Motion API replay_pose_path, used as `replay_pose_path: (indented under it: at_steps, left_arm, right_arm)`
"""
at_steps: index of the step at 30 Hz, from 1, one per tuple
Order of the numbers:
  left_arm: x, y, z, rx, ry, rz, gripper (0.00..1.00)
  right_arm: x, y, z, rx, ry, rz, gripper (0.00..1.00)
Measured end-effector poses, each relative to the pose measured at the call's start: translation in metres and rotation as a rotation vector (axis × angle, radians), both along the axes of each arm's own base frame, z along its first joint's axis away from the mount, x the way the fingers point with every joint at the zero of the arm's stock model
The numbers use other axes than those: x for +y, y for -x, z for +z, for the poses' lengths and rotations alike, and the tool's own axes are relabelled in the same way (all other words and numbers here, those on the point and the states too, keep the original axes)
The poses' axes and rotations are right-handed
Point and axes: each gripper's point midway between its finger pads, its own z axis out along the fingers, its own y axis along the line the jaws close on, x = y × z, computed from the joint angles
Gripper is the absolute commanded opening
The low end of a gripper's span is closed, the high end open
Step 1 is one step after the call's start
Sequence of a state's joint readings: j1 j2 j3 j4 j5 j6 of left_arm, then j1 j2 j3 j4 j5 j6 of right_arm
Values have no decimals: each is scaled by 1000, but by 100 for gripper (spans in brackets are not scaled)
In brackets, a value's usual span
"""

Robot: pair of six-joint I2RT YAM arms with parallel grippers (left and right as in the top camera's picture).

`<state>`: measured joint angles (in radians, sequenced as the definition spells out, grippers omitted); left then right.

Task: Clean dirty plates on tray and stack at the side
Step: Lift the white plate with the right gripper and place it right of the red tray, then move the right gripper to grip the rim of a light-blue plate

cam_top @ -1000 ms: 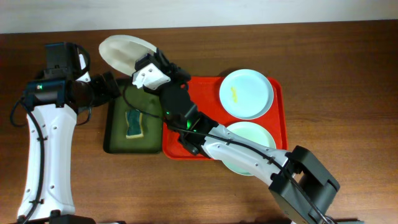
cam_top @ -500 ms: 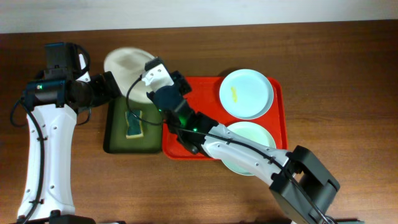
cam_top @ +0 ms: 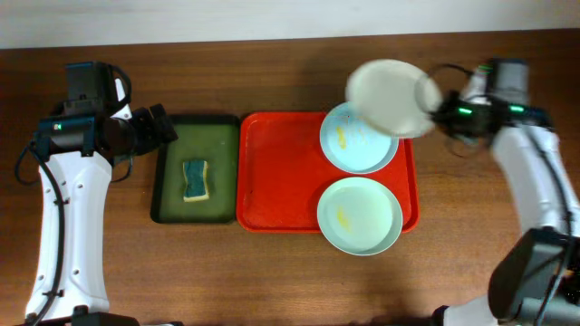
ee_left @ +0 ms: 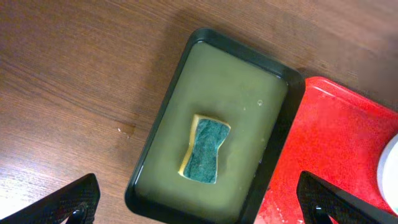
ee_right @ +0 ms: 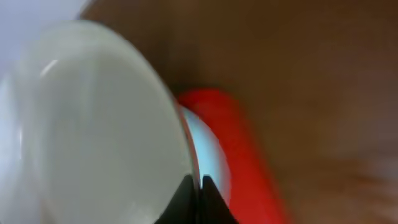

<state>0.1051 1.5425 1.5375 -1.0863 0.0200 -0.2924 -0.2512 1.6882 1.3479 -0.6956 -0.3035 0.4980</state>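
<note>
**White plate in the air, two plates left to clean**

The white plate (cam_top: 385, 97) hung tilted over the far right corner of the tray (cam_top: 272, 172), partly hiding the pale blue plate (cam_top: 355, 149) below it. The right gripper (cam_top: 435, 109) was clamped on its rim. No smear showed on its upturned face, though it was blurred.

The pale blue plate lay in the tray's far right part and the pale green plate (cam_top: 360, 215) in its near right part, each with a yellow smear.

Just left of the tray, the sponge (ee_left: 204, 151) lay in the dark green tray (ee_left: 249, 93). Beyond that, the left gripper (cam_top: 156, 127) hovered with jaws wide, holding nothing.

No stack stood on the tabletop (cam_top: 453, 272) beside the tray. By my reading the task was early: one plate probably wiped but not set down, two not yet cleaned.
</note>
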Motion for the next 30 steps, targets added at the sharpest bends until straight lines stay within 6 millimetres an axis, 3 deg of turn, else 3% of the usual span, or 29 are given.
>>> replay_pose_path:
  at_steps: [1, 2, 5, 10, 12, 13, 16, 18, 20, 22, 23, 24, 26, 28, 30]
  left_arm:
    - [0, 0, 0, 2, 0, 0, 99]
    - [0, 0, 0, 1, 0, 0, 100]
    - [0, 0, 0, 2, 0, 0, 99]
    - [0, 0, 0, 2, 0, 0, 100]
    - [0, 0, 0, 3, 0, 0, 99]
    - [0, 0, 0, 2, 0, 0, 100]
    - [0, 0, 0, 2, 0, 0, 99]
    - [0, 0, 0, 2, 0, 0, 99]
    - [0, 1, 0, 2, 0, 0, 99]
    - [0, 1, 0, 3, 0, 0, 99]
    - [0, 0, 0, 2, 0, 0, 99]
    - [0, 0, 0, 2, 0, 0, 99]
    - [0, 0, 0, 3, 0, 0, 99]
    - [0, 0, 0, 2, 0, 0, 99]
    - [0, 0, 0, 2, 0, 0, 100]
  right_arm:
    - [-47, 19, -5, 42, -2, -110, 4]
    - [-76, 36, -11, 86, 6, -181, 4]
    - [-129, 77, -34, 210, 117, -336, 4]
    - [-133, 99, -79, 298, 170, -361, 4]
    - [-132, 97, -91, 317, 172, -343, 4]
    - [-128, 97, -99, 334, 169, -327, 5]
    - [-112, 88, -110, 349, 175, -264, 51]
    - [-105, 87, -111, 356, 181, -230, 53]
    - [-92, 110, -107, 475, 148, -177, 56]
    - [-77, 114, -67, 551, 96, -93, 61]
    - [-58, 111, -34, 549, 76, 0, 62]
    - [-34, 122, -19, 588, 60, 94, 63]
    - [3, 133, -19, 643, 62, 252, 63]
    - [43, 145, -39, 696, 82, 418, 62]
    - [62, 143, -56, 666, 118, 506, 58]
